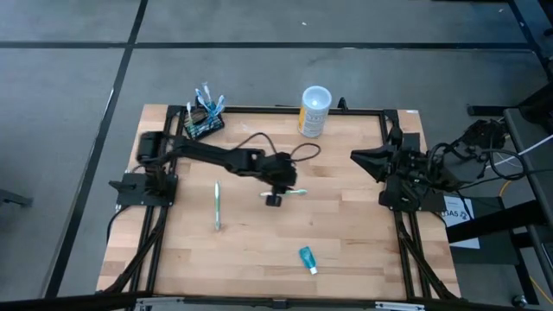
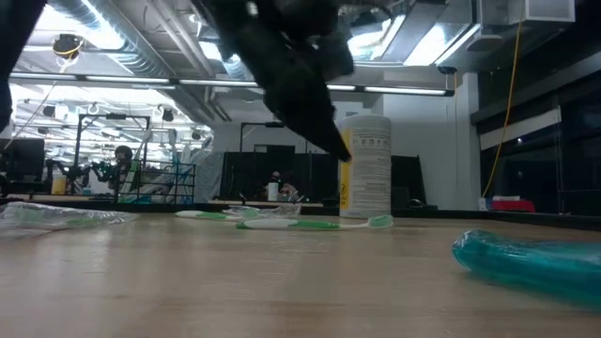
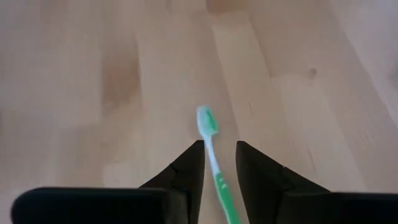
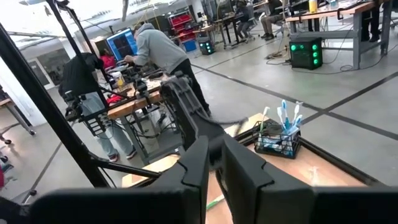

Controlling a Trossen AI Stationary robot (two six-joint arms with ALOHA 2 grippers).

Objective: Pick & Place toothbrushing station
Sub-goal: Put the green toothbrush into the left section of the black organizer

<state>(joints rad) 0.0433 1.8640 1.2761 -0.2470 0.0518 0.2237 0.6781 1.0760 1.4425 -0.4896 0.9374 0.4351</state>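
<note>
A green-and-white toothbrush [image 3: 213, 152] lies on the pale wooden bench [image 3: 93, 81], its bristled head just below the frame's centre. Its handle runs down between the left end effector's [image 3: 219, 163] two dark fingers [image 3: 186, 171] at bottom centre, which stand slightly apart on either side.

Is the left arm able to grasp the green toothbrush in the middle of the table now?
Probably yes. The left gripper is already above the green toothbrush, and nothing lies between them on the table.
</note>
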